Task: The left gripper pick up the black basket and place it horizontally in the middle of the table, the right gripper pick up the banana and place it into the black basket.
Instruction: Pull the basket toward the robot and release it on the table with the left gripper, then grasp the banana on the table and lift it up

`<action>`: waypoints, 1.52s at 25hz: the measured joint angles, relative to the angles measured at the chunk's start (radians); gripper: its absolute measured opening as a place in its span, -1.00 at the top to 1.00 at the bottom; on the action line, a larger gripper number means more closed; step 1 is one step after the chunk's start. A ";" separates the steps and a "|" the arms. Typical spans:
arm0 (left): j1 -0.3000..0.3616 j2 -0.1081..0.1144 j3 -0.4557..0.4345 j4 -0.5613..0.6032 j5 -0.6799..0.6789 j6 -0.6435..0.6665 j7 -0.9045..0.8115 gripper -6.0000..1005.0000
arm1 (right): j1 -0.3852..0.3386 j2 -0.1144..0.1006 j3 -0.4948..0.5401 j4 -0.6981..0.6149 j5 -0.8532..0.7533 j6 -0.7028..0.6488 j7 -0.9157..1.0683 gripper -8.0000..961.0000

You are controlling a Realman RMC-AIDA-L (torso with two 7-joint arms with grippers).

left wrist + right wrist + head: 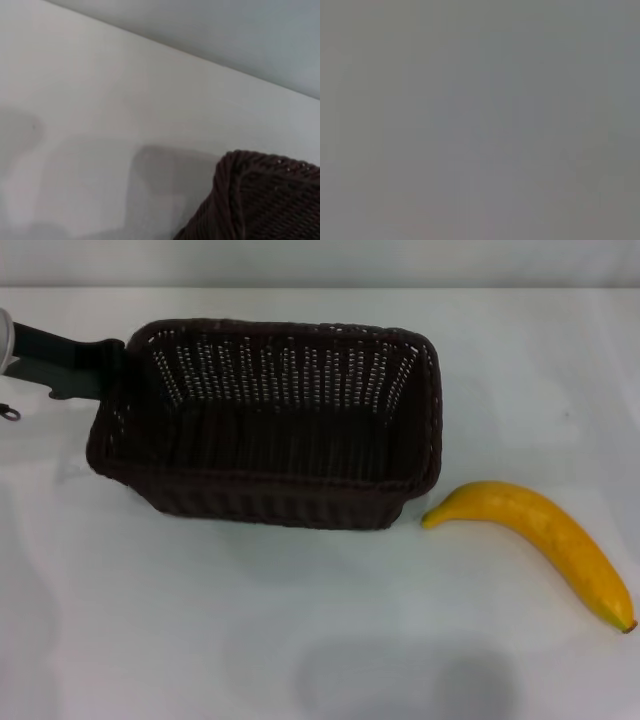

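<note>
1. In the head view the basket point(270, 425) sits in the upper middle of the frame on the white counter point(250, 630), long side running left to right and opening upward.
2. The left gripper point(100, 368) enters from the upper left edge as a slim black arm end and meets the basket's left short wall at the rim. The wicker hides the fingers, so I cannot tell whether they are clenched on the rim or released.
3. The basket's left end looks slightly raised or tilted, but the view does not settle whether it is clear of the counter.
4. The banana point(545, 540) lies on the counter at the lower right of the frame. Its pale tip points toward the basket's near right corner and sits just beside it; whether they touch is unclear. Its brownish end is near the right edge.
5. The basket's inside shows only wicker.
6. The left wrist view adds what the head view lacks: a close look at a braided corner of the basket point(260, 200) in the lower right of that frame, with bare counter point(100, 125) and soft shadows beyond. No fingers show there.
7. The right wrist view is a flat grey field with nothing recognisable, and the right gripper appears in no view.
</note>
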 joint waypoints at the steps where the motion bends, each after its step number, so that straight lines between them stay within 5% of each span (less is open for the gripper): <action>1: -0.001 -0.001 0.000 0.002 -0.001 0.002 0.000 0.59 | 0.001 0.000 0.000 0.000 0.000 0.000 0.000 -0.79; 4: -0.001 -0.001 0.000 0.005 -0.005 0.003 -0.002 0.59 | 0.004 -0.001 -0.001 -0.001 0.000 0.000 0.000 -0.79; 9: 0.008 -0.002 -0.004 0.010 -0.009 -0.004 0.004 0.21 | 0.005 0.000 0.000 -0.001 0.000 0.000 0.001 -0.79; 12: 0.026 -0.003 -0.004 0.025 -0.025 -0.010 0.013 -0.25 | 0.003 0.000 0.007 -0.001 0.001 0.000 0.001 -0.79; 17: 0.156 -0.025 -0.005 0.151 -0.187 -0.027 0.081 -0.71 | 0.003 0.000 0.007 -0.001 0.002 0.000 0.019 -0.79; 24: 0.365 -0.072 -0.006 0.228 -0.533 0.076 0.321 -0.73 | -0.059 -0.012 -0.093 -0.094 -0.008 -0.026 0.354 -0.79; 28: 0.450 -0.104 -0.007 0.212 -0.740 0.137 0.549 -0.74 | -0.152 -0.040 -0.253 -0.243 -0.031 -0.083 0.668 -0.79; 31: 0.488 -0.125 -0.014 0.202 -0.836 0.154 0.666 -0.74 | -0.213 -0.083 -0.338 -0.344 -0.135 -0.091 0.910 -0.79; 33: 0.518 -0.159 -0.061 0.161 -0.963 0.164 0.842 -0.74 | -0.237 -0.115 -0.360 -0.412 -0.259 -0.074 1.048 -0.79; 35: 0.527 -0.191 -0.140 0.082 -1.093 0.153 1.047 -0.73 | -0.250 -0.144 -0.367 -0.481 -0.418 -0.040 1.171 -0.79; 38: 0.525 -0.204 -0.196 -0.104 -1.306 0.086 1.407 -0.73 | -0.255 -0.167 -0.362 -0.574 -0.633 0.052 1.294 -0.79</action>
